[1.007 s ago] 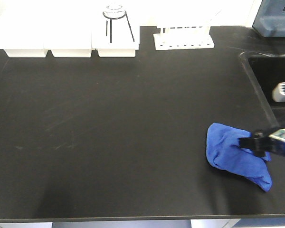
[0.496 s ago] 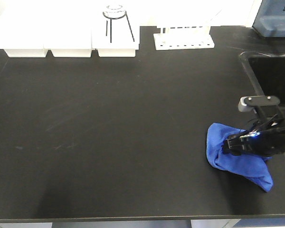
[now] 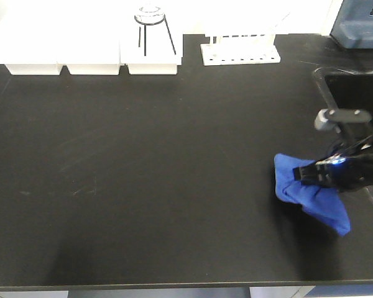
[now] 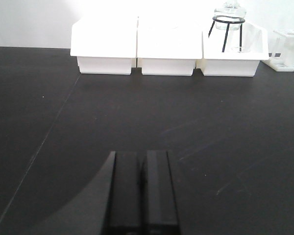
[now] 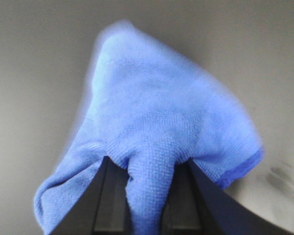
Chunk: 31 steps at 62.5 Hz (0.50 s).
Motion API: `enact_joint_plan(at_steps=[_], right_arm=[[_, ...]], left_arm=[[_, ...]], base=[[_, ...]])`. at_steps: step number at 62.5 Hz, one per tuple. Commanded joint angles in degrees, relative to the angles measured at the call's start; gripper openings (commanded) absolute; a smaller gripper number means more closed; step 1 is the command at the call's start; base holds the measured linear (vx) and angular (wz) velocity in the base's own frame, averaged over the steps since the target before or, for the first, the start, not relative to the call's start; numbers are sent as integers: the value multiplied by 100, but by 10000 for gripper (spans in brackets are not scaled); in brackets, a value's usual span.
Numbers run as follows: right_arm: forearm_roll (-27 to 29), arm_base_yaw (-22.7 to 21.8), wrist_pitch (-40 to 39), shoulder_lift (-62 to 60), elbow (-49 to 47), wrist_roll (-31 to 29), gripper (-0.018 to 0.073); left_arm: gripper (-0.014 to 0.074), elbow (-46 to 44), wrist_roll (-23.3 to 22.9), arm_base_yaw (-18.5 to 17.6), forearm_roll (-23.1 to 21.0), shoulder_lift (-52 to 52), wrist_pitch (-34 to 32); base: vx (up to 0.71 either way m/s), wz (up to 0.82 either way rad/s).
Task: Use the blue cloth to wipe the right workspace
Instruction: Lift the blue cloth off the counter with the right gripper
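Right claw (image 3: 312,176) clamped on the blue cloth (image 3: 311,198) – bundle now a touch further right and higher than half a second ago.

From the wrist view the right claw (image 5: 147,169) pinches a fold of the blue cloth (image 5: 157,122), the rest bunched up ahead of it. From the front the cloth's tail hangs toward the front edge of the table (image 3: 143,155), with a faint shadow beneath. It sits at the front right, just beside the corner of the sink basin (image 3: 354,93) – tight on that side, with wide bare black surface open to the left. The left claw (image 4: 140,196) is closed on nothing, its fingers pressed together. At the back: three white bins (image 3: 90,49), one glass flask (image 3: 154,28), one test-tube rack (image 3: 240,53).
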Motion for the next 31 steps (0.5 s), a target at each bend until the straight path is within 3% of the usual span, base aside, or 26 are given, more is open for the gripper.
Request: enact_joint_plan(at_steps=[1, 15, 31], right_arm=[[216, -8, 131, -773, -175, -1, -4], [252, -8, 284, -2851, 67, 104, -3], [237, -8, -480, -5164, 1554, 70, -3]], left_arm=[[-6, 174, -49, -28, 6, -83, -465], [-6, 174, -49, -28, 6, -83, -465], [-6, 174, -49, -28, 6, -83, -465]], base=[[0, 0], [0, 0], [0, 0]])
